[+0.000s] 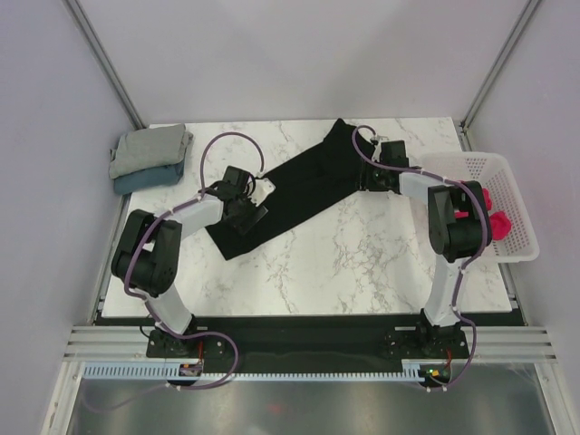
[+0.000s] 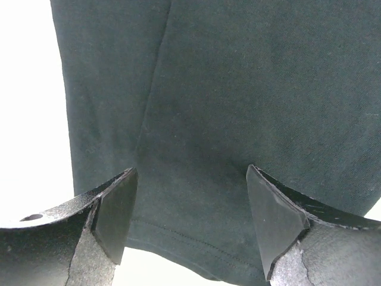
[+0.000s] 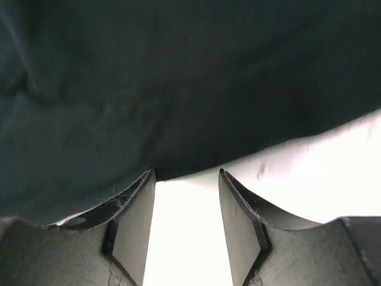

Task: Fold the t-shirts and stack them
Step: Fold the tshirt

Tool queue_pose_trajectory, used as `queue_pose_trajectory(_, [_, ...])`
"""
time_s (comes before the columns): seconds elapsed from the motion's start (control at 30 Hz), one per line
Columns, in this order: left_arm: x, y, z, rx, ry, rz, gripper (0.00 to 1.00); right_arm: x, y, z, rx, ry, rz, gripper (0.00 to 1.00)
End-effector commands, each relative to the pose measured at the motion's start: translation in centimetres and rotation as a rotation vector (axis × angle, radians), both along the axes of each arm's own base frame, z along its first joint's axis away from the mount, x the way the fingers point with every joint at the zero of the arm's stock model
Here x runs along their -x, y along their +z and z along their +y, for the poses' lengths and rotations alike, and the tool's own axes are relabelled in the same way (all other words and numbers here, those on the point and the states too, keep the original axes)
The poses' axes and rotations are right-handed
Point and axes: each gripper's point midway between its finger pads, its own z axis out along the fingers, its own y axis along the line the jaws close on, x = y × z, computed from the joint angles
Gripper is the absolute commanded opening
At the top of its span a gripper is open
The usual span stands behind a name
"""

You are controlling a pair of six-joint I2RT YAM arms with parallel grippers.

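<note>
Hovering my open left pincer over the near end of the shirt; it is running diagonally toward my open right pincer.

Black t-shirt: long folded strip, diagonal on tabletop. Grey shirt folded atop blue shirt, far-left corner. Pink-red shirt in basket.

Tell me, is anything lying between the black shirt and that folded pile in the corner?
Nothing visible. Bare table separates the black t-shirt from the folded pile. Only the robot's own grippers, open, hang over the shirt.
</note>
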Motion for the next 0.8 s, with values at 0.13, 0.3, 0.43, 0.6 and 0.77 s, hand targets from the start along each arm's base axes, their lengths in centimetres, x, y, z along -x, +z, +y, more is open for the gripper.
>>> queue_pose_trajectory(0.13, [2.8, -2.2, -0.3, -0.045, -0.079, 0.065, 0.81, -5.3, 0.1, 0.8, -0.007, -0.027, -0.046, 0.54])
queue_pose_trajectory(0.3, [6.5, -3.5, -1.8, -0.106, -0.177, 0.132, 0.80, -7.9, 0.0, 2.2, -0.025, -0.015, -0.033, 0.55])
queue_pose_trajectory(0.43, [9.3, -3.7, -4.4, -0.110, -0.265, 0.174, 0.80, -8.8, 0.3, 2.7, -0.034, -0.007, -0.040, 0.55])
queue_pose_trajectory(0.6, [11.7, -2.5, -10.0, -0.067, -0.383, 0.198, 0.80, -9.3, -0.3, 3.3, -0.037, 0.010, -0.031, 0.55])
queue_pose_trajectory(0.77, [12.9, -1.9, -14.0, -0.080, -0.480, 0.212, 0.80, -9.1, -0.5, 3.8, -0.041, 0.034, -0.024, 0.55])
